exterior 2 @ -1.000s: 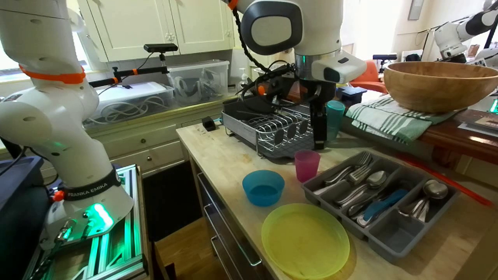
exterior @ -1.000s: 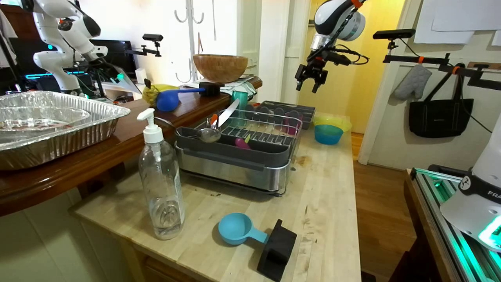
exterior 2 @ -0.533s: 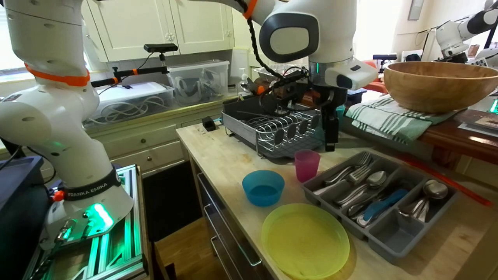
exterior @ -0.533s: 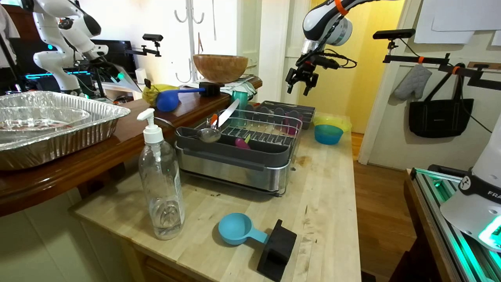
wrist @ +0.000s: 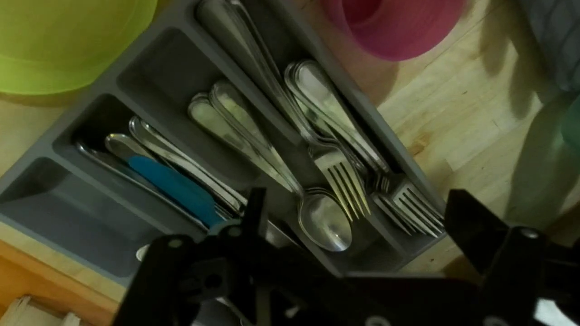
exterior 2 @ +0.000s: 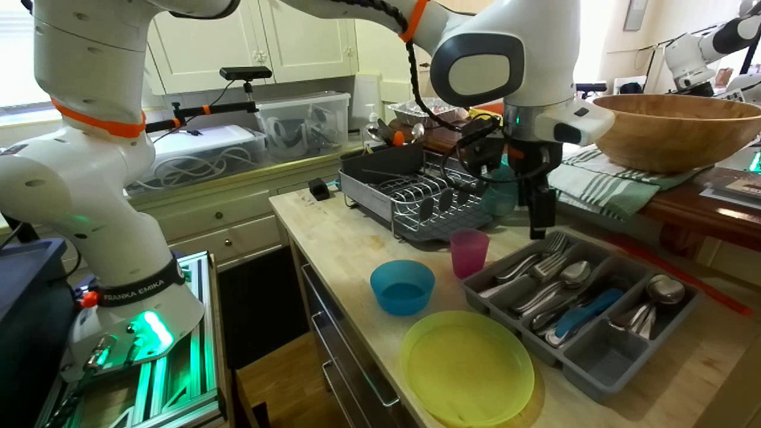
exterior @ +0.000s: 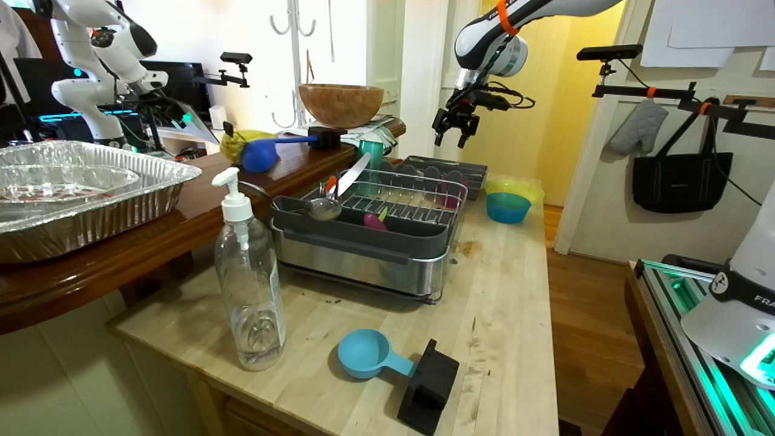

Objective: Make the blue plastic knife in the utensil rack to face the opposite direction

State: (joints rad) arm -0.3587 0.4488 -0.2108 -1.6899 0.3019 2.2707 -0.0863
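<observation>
Blue plastic knife (wrist: 174, 190) in grey cutlery tray (wrist: 86, 208); raised gripper (wrist: 357, 199) with fingers (wrist: 471, 226) wide apart.
Laid with metal utensils (wrist: 181, 155) in the long compartment between table spoons (wrist: 324, 222) and the row of short sections; one end partly masked by the gripper in the wrist view. Dinner forks (wrist: 328, 156) in the outer long compartment. Just beside the tray, on pale wood worktop (exterior 2: 357, 238): translucent yellow plate (exterior 2: 467, 368) and pink tumbler (exterior 2: 468, 254); near both, blue bowl (exterior 2: 402, 288). Farther off, in both exterior views: wire dish-drying rack (exterior 2: 367, 193), with teal tumbler (exterior: 370, 154) near. Higher, on dark wood counter (exterior: 133, 251): wooden bowl (exterior 2: 672, 139) atop green-and-white striped towel (exterior 2: 606, 184). At the worktop's opposite end, in an exterior view: light-blue scoop (exterior: 365, 352) and clear pump bottle (exterior: 248, 297).
</observation>
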